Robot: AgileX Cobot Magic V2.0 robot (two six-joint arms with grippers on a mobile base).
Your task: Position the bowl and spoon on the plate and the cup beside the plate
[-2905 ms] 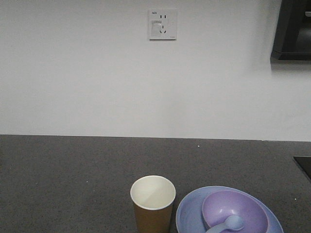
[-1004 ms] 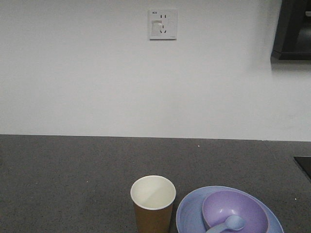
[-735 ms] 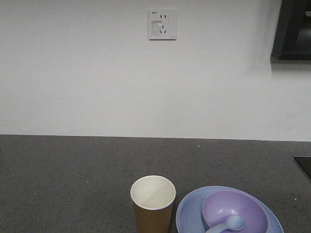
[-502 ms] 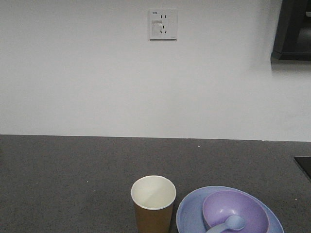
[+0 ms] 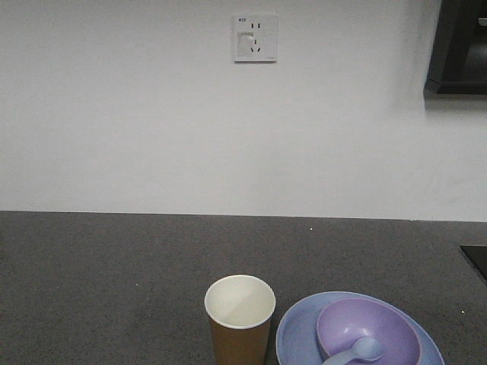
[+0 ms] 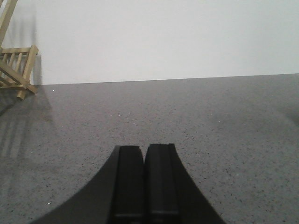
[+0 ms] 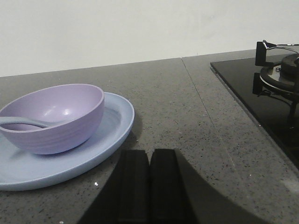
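Note:
The lavender bowl point(image 5: 368, 329) sits on the light blue plate point(image 5: 298, 334) at the lower right of the front view, with the pale blue spoon point(image 5: 358, 351) lying inside it. The brown paper cup point(image 5: 240, 319) stands upright just left of the plate. In the right wrist view the bowl point(image 7: 56, 116), spoon handle point(image 7: 21, 122) and plate point(image 7: 112, 130) lie to the left of my right gripper point(image 7: 150, 154), which is shut and empty above the counter. My left gripper point(image 6: 143, 149) is shut on nothing over bare grey counter. Neither gripper shows in the front view.
A black stovetop with a burner point(image 7: 275, 74) lies to the right of the plate. A wooden rack point(image 6: 16, 70) stands at the far left by the wall. A wall socket point(image 5: 255, 38) is above the counter.

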